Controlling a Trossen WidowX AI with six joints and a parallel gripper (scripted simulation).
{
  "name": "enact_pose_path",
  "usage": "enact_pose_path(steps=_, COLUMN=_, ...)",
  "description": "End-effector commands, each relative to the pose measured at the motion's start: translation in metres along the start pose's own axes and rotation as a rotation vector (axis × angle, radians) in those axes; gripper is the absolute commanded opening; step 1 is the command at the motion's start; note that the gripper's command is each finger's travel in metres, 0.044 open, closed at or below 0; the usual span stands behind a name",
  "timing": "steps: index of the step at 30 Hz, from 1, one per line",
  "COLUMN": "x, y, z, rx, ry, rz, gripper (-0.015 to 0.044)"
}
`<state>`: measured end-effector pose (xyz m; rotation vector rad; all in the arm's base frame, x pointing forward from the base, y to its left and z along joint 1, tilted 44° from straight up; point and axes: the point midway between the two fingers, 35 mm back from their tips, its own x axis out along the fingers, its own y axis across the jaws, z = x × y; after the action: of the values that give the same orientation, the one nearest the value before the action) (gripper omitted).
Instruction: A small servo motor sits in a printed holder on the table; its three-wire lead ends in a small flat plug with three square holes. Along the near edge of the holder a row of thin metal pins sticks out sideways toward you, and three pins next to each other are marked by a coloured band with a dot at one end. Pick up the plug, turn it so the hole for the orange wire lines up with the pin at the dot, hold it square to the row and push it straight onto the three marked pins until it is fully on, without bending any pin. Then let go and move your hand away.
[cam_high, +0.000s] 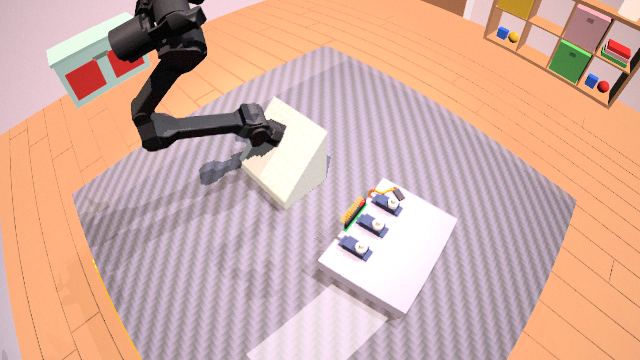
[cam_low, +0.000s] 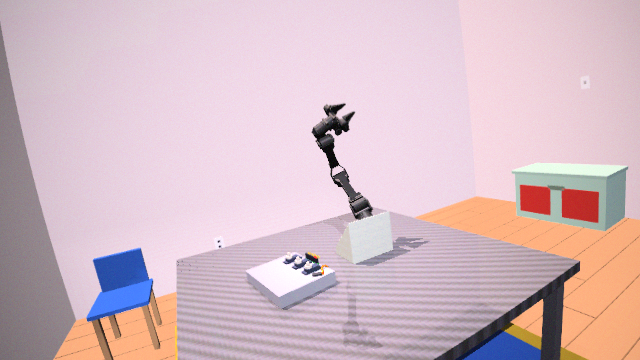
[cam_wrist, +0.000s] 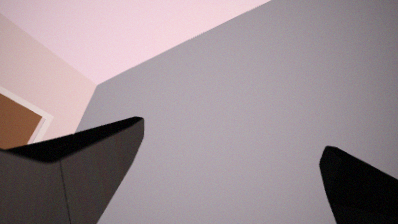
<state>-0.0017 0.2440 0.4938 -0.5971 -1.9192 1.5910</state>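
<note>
The plug (cam_high: 398, 193) (cam_low: 318, 273) is small and dark and lies on the white holder (cam_high: 415, 260) (cam_low: 285, 287) near one corner. Its orange-yellow lead (cam_high: 381, 191) (cam_low: 325, 269) curves to the end servo (cam_high: 387, 204) of the row. The pin row (cam_high: 352, 210) shows as yellow pins sticking out from a dark strip at the holder's edge. Red and green show there; the band and dot are too small to make out. My gripper (cam_low: 349, 109) (cam_wrist: 231, 140) is open and empty, raised high above the table and well away from the plug.
Two more dark blue servos (cam_high: 372, 225) (cam_high: 355, 248) with white horns stand on the holder. A cream wedge-shaped block (cam_high: 300, 155) (cam_low: 371, 237) stands under the arm's base, beside the holder, on the grey patterned table (cam_high: 475, 200) (cam_low: 450, 270).
</note>
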Motion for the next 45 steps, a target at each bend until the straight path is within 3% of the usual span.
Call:
enact_pose_path(steps=1, x=0.0, y=0.0, z=0.0, rx=0.001, ry=0.001, rz=-0.001, gripper=0.0374)
enact_pose_path(steps=11, x=-0.012, y=-0.002, z=-0.017, rx=0.085, ry=0.111, rz=-0.054, gripper=0.0115)
enact_pose_path(steps=45, x=-0.117, y=0.007, z=-0.096, rx=0.455, ry=0.721, rz=-0.43, gripper=0.0115)
